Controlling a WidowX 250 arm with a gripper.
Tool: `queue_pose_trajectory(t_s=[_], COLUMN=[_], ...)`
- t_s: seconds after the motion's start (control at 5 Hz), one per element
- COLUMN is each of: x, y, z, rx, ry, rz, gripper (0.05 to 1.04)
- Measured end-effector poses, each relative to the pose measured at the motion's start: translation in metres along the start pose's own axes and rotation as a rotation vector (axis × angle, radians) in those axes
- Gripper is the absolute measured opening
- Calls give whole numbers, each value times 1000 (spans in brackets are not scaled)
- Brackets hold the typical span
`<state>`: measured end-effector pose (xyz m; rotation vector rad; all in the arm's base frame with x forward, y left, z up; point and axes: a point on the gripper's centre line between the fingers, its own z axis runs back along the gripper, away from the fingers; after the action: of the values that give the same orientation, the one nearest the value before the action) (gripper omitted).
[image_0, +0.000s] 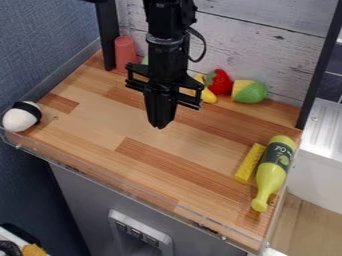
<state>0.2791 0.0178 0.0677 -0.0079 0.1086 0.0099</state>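
My gripper (159, 125) points down over the middle of the wooden work surface (100, 134), toward its back half. My two fingers are drawn together into a narrow shape, with nothing held between them. I cannot tell how far my tips are above the wood. My black arm (169, 25) comes in from the top edge of the camera view, with a dark cable looping out on its right side.

Nearest to me is a curved yellow toy (209, 96), lying behind my gripper and to its right in the view, partly hidden by my crossbar. Just beside it, against the back, is a red toy strawberry (218, 82). Further right is a rounded toy (249, 92), yellow at one end and green at the other. A bit of something green (145, 60) shows behind my arm.

At the back left a red cup-like thing (125, 52) stands beside a black post (107, 35). Well apart from me, near the left front corner, is a rounded white object (21, 117) with a black band around it.

Toward the right edge a yellow-green bottle (270, 175) with a dark label lies on its side, its neck toward the front. A narrow yellow block (250, 163) lies just beside it, on its left. A clear rim (123, 186) runs along the front, whitewashed boards (267, 47) rise behind, and a second black post (320, 67) stands at the right.
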Motion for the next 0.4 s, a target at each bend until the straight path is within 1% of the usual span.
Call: queue_pose_trajectory(t_s=[0.2,0.4], x=[14,30], y=[-19,-46], z=[1,-1], rx=[5,24], ry=[8,3], rz=[-122,-306], gripper=[89,249])
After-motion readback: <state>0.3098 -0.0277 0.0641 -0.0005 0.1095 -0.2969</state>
